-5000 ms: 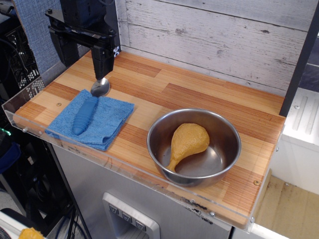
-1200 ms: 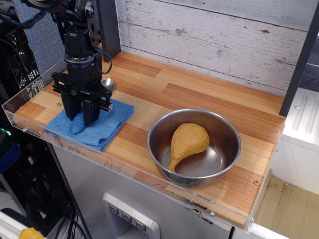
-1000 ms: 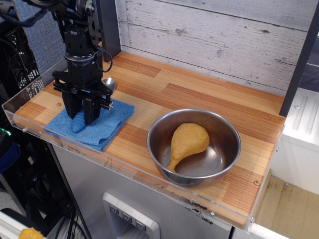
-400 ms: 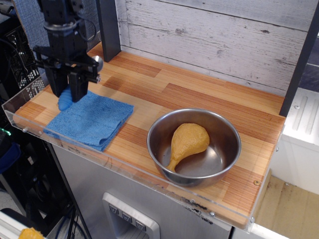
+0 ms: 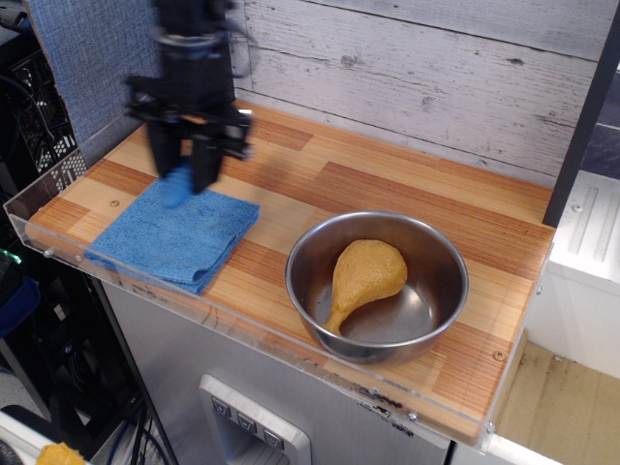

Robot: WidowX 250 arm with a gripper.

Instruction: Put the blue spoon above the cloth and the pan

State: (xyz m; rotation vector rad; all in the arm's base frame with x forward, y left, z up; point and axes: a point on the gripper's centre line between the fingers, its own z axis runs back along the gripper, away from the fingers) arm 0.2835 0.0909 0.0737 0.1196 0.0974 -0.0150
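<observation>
The blue spoon [image 5: 178, 184] hangs in the air, its ribbed handle pointing down, with my gripper [image 5: 185, 172] shut on it above the far edge of the cloth [image 5: 174, 234]. The arm is motion-blurred and hides the spoon's metal bowl. The folded blue terry cloth lies flat at the front left of the wooden counter. The round steel pan [image 5: 378, 285] sits at the front middle, to the right of the cloth.
An orange-yellow drumstick toy [image 5: 363, 278] lies inside the pan. A clear acrylic rim [image 5: 145, 291] runs along the counter's front and left edges. A white plank wall [image 5: 407, 68] backs the counter, and a dark post [image 5: 584, 116] stands at the right.
My gripper closed on the spoon on the cloth, lifted it off to the left, then swung right and toward the back. The cloth now lies bare.
</observation>
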